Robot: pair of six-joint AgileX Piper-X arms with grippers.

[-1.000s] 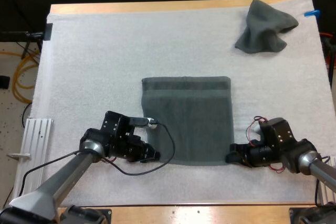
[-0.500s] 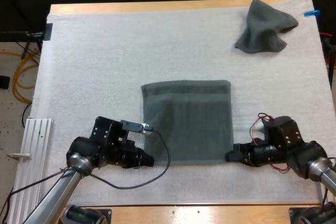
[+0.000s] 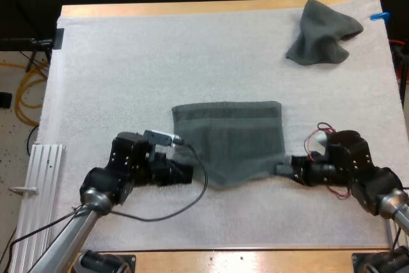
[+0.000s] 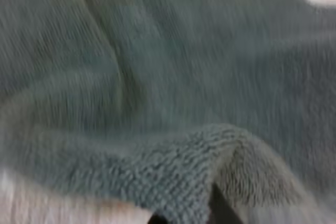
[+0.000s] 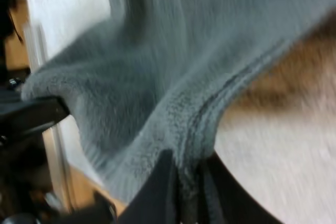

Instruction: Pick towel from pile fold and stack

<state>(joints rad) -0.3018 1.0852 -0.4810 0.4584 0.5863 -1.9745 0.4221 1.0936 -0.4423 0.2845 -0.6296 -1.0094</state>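
High view: the flat towel lies on the white mat about midway across the tabletop, toward the near side. Its far edge lies straight and flat on the mat. Its near edge is drawn up and bowed, with the middle sagging between the two near corners. The left gripper reaches in low from the left to the near left corner. The right gripper reaches in from the right to the near right corner, and its tips touch the cloth there. The crumpled towel sits in a heap at the far right of the mat, well apart from the flat towel and from both arms.

Left wrist view: grey-green terry is close against the camera. A rolled hem of the flat towel runs down between the dark fingertips, which are closed on the cloth from both sides. A small patch of pale mat shows beyond the towel.

Right wrist view: the two black fingers stand close together with the towel's stitched hem pinched between them. The cloth rises from the grip and stretches away toward the other arm, whose dark gripper is at the towel's opposite corner. The pale mat lies beneath the lifted edge.
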